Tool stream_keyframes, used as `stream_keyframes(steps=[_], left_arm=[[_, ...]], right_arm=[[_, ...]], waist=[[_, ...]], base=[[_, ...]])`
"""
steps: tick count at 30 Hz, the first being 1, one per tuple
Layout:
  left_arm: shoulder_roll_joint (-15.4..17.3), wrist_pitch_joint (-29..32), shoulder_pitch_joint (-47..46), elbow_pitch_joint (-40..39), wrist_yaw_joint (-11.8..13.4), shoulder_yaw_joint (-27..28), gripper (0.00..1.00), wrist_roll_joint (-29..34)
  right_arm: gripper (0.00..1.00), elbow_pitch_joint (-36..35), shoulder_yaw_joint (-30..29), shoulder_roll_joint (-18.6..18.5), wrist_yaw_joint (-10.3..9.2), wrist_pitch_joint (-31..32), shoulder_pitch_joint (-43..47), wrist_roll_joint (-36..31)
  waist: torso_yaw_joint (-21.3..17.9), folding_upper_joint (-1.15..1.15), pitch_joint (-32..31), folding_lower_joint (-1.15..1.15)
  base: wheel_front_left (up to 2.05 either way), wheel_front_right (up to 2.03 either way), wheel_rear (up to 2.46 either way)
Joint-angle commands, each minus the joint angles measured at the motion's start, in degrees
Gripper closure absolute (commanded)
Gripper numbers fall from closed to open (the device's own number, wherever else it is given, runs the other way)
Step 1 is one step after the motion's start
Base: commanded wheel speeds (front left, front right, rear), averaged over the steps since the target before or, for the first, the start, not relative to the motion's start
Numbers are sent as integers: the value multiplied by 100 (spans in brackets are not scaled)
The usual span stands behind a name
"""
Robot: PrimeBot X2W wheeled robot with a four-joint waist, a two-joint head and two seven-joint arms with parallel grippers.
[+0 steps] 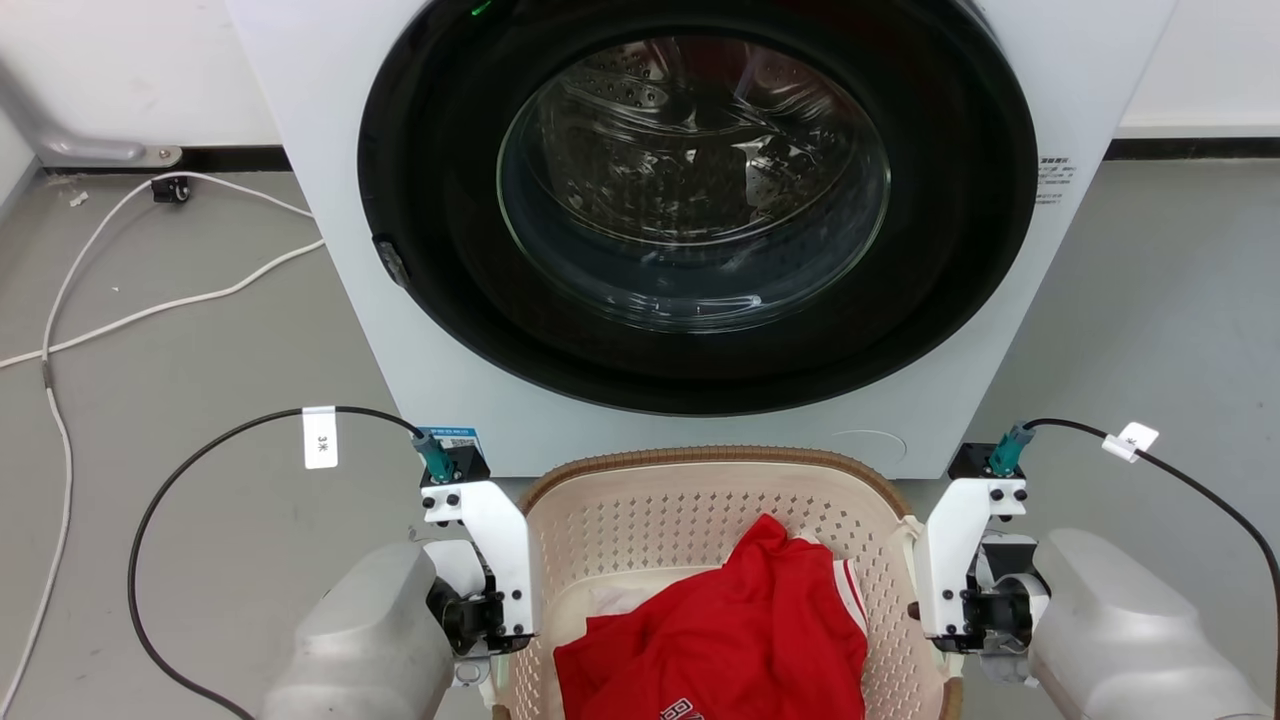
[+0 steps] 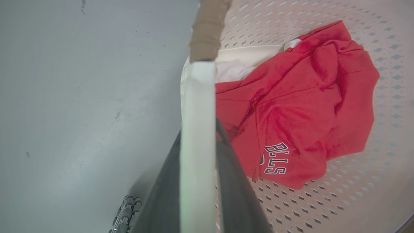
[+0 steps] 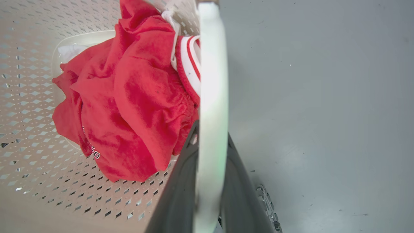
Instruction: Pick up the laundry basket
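Two grippers flank the bottom of the head view, each on a pale forearm: the left gripper (image 1: pixel 490 620) at lower left and the right gripper (image 1: pixel 960 620) at lower right. Behind them a white washer (image 1: pixel 400 300) takes up the upper and middle frame. Its round glass door (image 1: pixel 690 180) is closed, with the steel drum visible through it. Grey floor (image 1: pixel 200 350) spreads to both sides.

At bottom centre, just in front of the washer, is the laundry basket (image 1: pixel 640 510) — cream, perforated, with a brown rim (image 1: pixel 700 455). Whether it rests on the floor I cannot tell. A crumpled red garment (image 1: pixel 720 620) with white-and-red trim lies inside it.

In the left wrist view the left gripper's jaws are closed on the white left handle (image 2: pixel 197 90), one dark finger on each side. In the right wrist view the right gripper's jaws clamp the right handle (image 3: pixel 212 64) the same way.

A white cord (image 1: pixel 150 310) trails over the floor at the left of the head view. Black cables (image 1: pixel 200 450) carry small white tags (image 1: pixel 319 437).
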Motion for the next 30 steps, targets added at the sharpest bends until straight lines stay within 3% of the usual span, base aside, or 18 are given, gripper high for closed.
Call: stream_keyframes(steps=[1, 30], left_arm=[[-112, -37, -2, -94, -76, -11, 100, -61], [-110, -165, -51, -60, -77, -236, 100, -320]], right_arm=[[100, -35, 20, 127, 20, 19, 43, 38], [100, 34, 126, 158, 20, 33, -72, 191]], waist=[[-9, 0, 12, 1], [-53, 0, 42, 1]], base=[[0, 0, 0], [0, 0, 0]])
